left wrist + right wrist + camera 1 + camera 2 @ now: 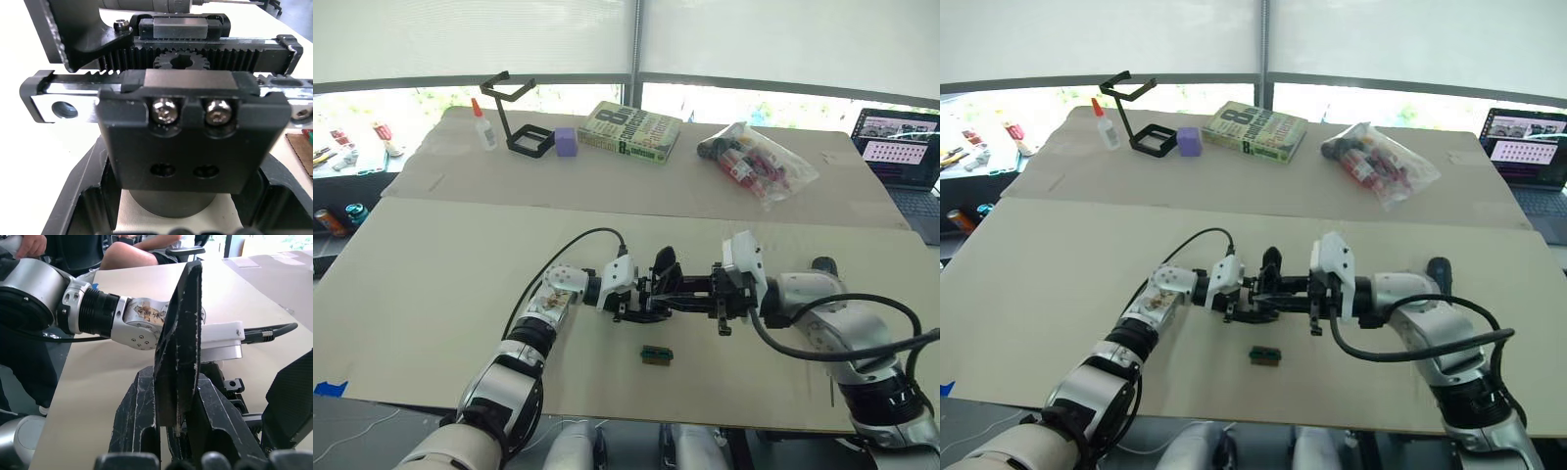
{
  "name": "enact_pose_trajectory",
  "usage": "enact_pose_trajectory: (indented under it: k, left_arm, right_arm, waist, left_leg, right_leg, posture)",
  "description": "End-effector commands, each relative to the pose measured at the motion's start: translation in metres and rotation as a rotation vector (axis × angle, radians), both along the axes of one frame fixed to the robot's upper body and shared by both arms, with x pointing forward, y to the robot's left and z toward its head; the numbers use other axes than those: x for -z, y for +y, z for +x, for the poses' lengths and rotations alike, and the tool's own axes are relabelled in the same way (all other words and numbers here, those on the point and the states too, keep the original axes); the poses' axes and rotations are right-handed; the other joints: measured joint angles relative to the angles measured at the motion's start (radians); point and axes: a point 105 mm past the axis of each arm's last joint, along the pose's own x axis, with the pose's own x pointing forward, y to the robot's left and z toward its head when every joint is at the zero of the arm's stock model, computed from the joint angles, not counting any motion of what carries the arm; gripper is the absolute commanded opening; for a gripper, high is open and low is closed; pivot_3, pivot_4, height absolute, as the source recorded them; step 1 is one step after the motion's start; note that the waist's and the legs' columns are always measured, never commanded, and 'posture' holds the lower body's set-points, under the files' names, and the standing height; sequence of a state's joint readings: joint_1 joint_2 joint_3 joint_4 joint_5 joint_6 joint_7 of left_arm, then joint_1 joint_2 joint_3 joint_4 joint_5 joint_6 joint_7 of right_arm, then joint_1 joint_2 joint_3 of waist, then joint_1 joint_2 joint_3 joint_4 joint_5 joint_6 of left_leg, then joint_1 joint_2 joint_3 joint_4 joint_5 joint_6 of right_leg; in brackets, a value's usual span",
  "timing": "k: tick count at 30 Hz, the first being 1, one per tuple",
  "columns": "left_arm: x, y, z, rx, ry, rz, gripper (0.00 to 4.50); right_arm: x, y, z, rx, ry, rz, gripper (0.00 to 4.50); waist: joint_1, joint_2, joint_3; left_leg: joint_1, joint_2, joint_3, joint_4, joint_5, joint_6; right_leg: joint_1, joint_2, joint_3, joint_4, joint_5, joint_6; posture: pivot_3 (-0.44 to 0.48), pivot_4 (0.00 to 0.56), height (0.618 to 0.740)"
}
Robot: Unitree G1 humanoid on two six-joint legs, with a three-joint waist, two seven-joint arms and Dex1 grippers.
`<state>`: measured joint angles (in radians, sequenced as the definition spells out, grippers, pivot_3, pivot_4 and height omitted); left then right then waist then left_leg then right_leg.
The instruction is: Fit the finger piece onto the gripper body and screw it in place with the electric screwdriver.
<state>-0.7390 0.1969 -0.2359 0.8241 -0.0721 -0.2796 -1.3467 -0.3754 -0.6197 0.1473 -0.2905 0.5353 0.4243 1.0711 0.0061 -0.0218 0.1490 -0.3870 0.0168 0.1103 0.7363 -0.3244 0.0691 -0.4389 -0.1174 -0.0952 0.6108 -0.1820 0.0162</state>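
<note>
The finger piece [178, 352] stands upright, pinched in the right gripper [172, 428], directly against the gripper body [190, 147], which the left gripper [628, 291] clamps just above the surface [431, 284]. A small green-brown block [656, 355] lies just below both grippers.

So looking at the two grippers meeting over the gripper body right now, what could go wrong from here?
The finger piece, pinched near its base in the right gripper, could tilt or slip as it meets the gripper body. The small green-brown block lies close below the arms and might get knocked.
</note>
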Motion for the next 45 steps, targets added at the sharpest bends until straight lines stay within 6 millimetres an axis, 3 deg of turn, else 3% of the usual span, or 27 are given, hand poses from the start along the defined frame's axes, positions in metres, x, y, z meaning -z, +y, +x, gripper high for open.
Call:
enact_pose_trajectory:
  k: [1, 18, 29, 45]
  left_arm:
    - [0.007, 0.004, -0.003, 0.008, 0.020, 0.035, 2.36]
    - [0.011, 0.006, -0.005, 0.012, 0.020, 0.047, 2.36]
    - [0.013, 0.006, -0.007, 0.020, 0.020, 0.051, 2.36]
    - [0.015, 0.005, -0.009, 0.012, 0.031, 0.043, 2.36]
  right_arm:
    - [0.001, 0.002, 0.006, -0.020, -0.056, -0.009, 0.36]
    - [0.033, -0.005, 0.013, -0.009, 0.004, -0.112, 0.36]
    - [0.038, -0.008, 0.015, -0.002, 0.038, -0.177, 0.36]
    - [0.062, -0.014, 0.020, 0.066, 0.172, -0.303, 0.36]
  waist:
    - [0.000, 0.000, 0.000]
    - [-0.003, 0.000, 0.000]
    - [-0.004, 0.000, 0.000]
    - [-0.007, 0.001, -0.003]
  left_leg:
    - [0.000, 0.000, 0.000, 0.000, 0.000, 0.000]
    - [0.001, 0.000, 0.000, 0.000, 0.000, -0.001]
    - [0.002, 0.000, 0.000, 0.000, 0.000, -0.001]
    - [0.004, 0.000, 0.000, -0.001, 0.000, -0.001]
  right_leg:
    - [0.000, 0.000, 0.000, 0.000, 0.000, 0.000]
    - [0.001, 0.000, 0.000, 0.000, 0.000, 0.000]
    - [0.001, 0.000, 0.000, 0.000, 0.000, 0.000]
    - [0.002, 0.000, 0.000, 0.000, 0.000, 0.000]
  posture:
    - [0.000, 0.150, 0.740]
    - [0.000, 0.150, 0.740]
    - [0.000, 0.150, 0.740]
    - [0.000, 0.150, 0.740]
